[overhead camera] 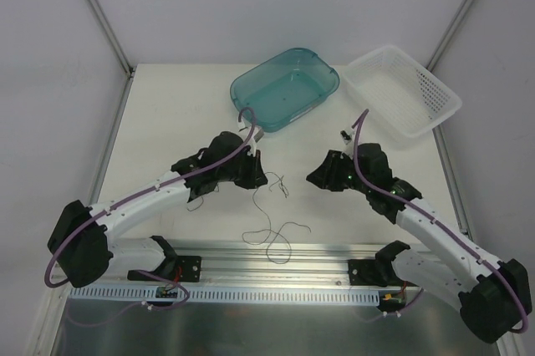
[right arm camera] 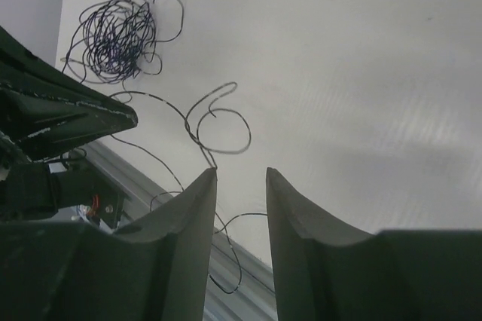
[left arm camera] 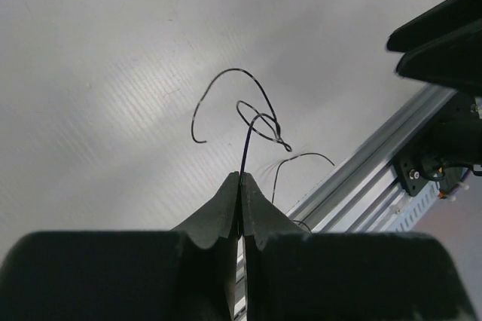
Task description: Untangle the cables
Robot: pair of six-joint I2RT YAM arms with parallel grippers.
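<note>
Top view: the thin dark wiry cables (overhead camera: 276, 235) lie in loose loops on the white table (overhead camera: 180, 114) near its front rail, between the left end effector (overhead camera: 261, 174) and the right end effector (overhead camera: 318, 179). A teal plastic tub (overhead camera: 284, 89) and a white perforated basket (overhead camera: 401, 93) sit behind. I cannot tell either grip from here.

Left wrist view: the left end effector (left arm camera: 241, 179) is pinched tight on one strand (left arm camera: 245, 148), which curves up into a small knotted loop (left arm camera: 260, 121).

Right wrist view: the right end effector (right arm camera: 241, 185) stands parted, holding nothing. Only this view clearly shows the dense bunched tangle (right arm camera: 117, 38).

Pulling the pinched strand could cinch that small loop tighter. The thin wire could also slip out of the pinch.
</note>
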